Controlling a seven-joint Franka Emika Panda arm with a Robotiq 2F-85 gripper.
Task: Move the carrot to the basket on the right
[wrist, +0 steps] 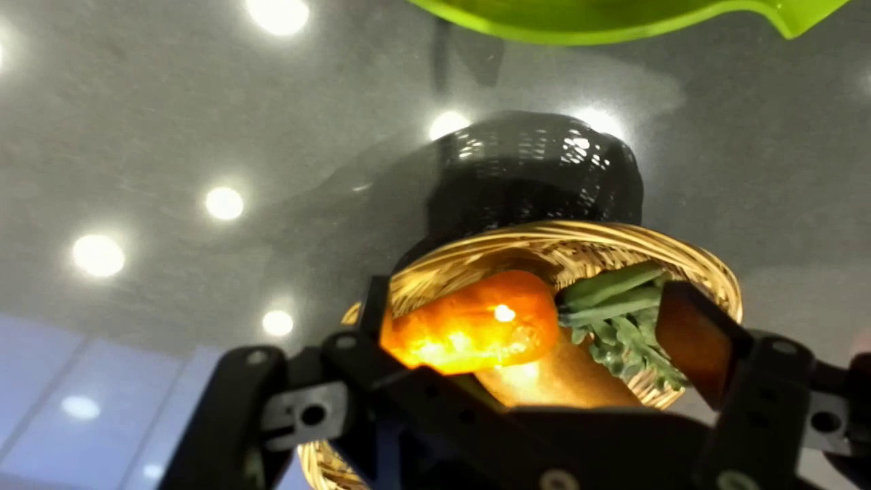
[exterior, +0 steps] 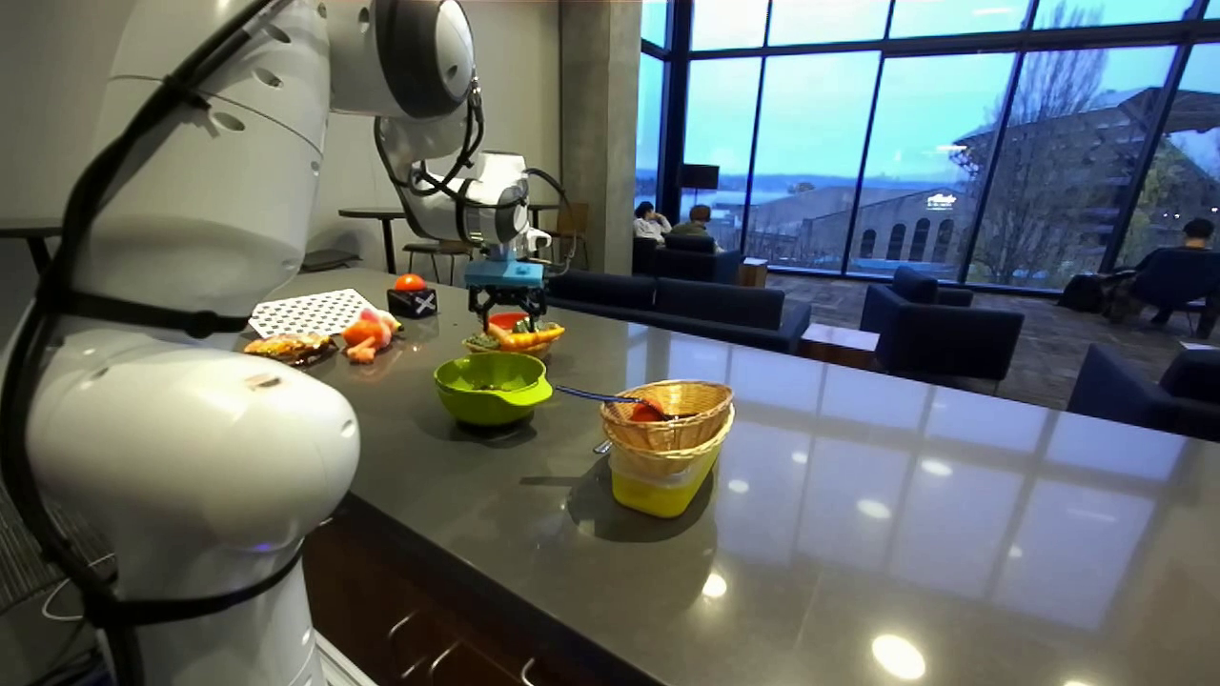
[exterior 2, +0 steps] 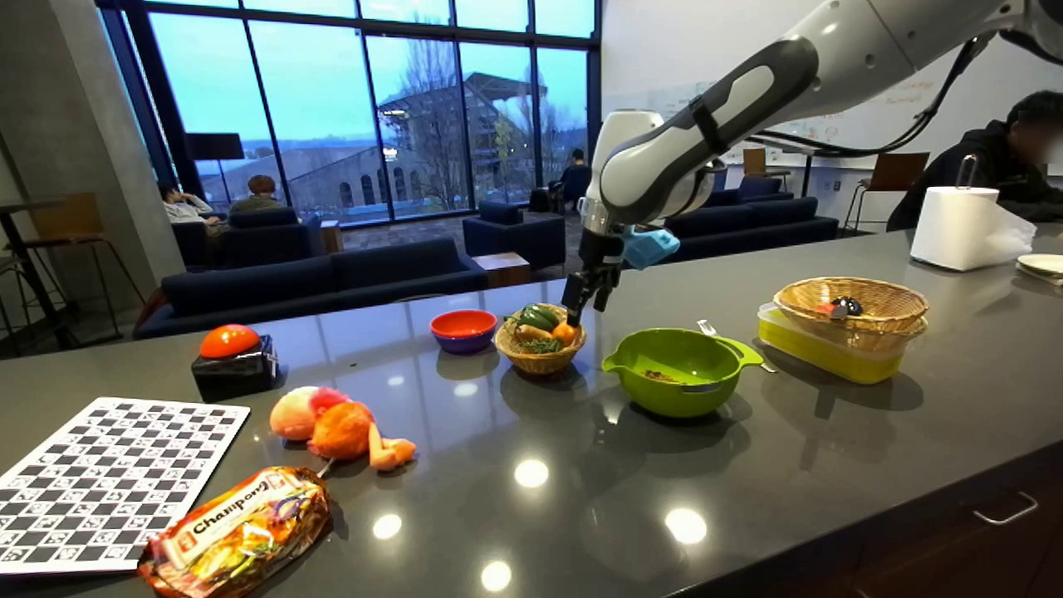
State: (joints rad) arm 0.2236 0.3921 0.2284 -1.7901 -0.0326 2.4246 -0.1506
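In an exterior view, around a wicker vegetable basket [exterior 2: 541, 363], the grey table [exterior 2: 448, 531] carries, at three o'clock, green bowl [exterior 2: 679, 400], basket-topped yellow tub [exterior 2: 830, 353]; at eight, plush toy [exterior 2: 340, 430], Champong packet [exterior 2: 245, 531], checkered board [exterior 2: 120, 490]; at nine, red-and-purple bowl [exterior 2: 463, 340], red-domed button box [exterior 2: 232, 377]

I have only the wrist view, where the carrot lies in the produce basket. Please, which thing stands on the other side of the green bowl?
Observer: In both exterior views, a second wicker basket, with a yellow container beneath it.
Operator: Is there something inside that one?
Observer: Yes, something red; I cannot tell what it is.
Operator: And beside the produce basket, is there a thing which I do not see?
Observer: A red bowl, on the side away from the green bowl.
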